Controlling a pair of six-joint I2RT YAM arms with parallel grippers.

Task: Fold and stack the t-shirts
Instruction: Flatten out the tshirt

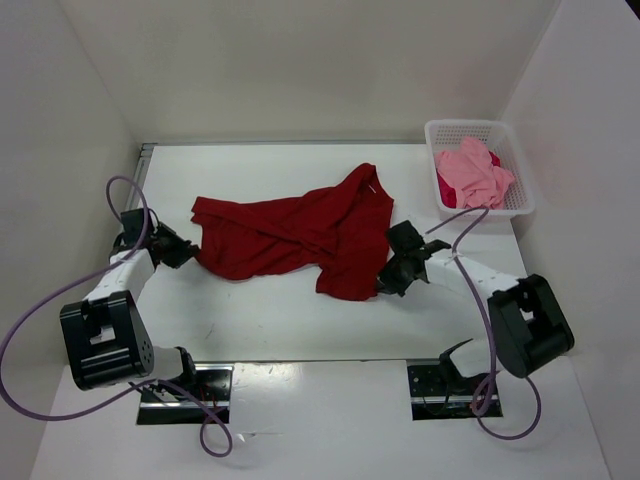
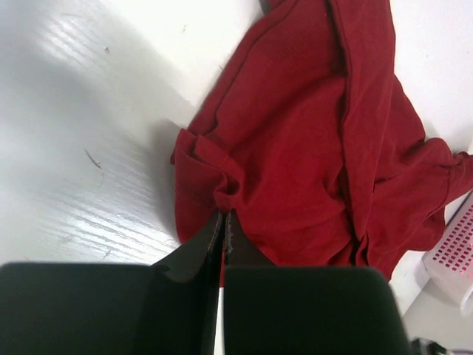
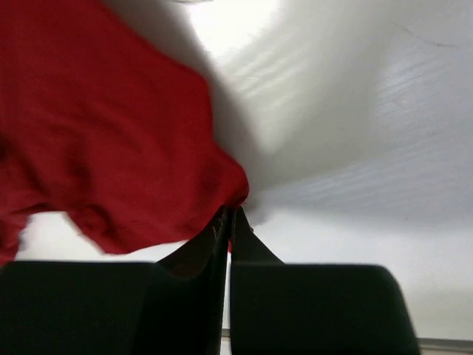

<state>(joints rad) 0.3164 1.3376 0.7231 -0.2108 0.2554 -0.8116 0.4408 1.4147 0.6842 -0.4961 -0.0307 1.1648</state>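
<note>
Though clear only overhead, pink t-shirt (image 1: pixel 475 172)

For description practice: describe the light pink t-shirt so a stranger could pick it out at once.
At the table's far right corner stands a white mesh basket. The light pink t-shirt lies crumpled on top inside it, paler than the magenta t-shirt beneath and the dark red t-shirt on the table.
</note>
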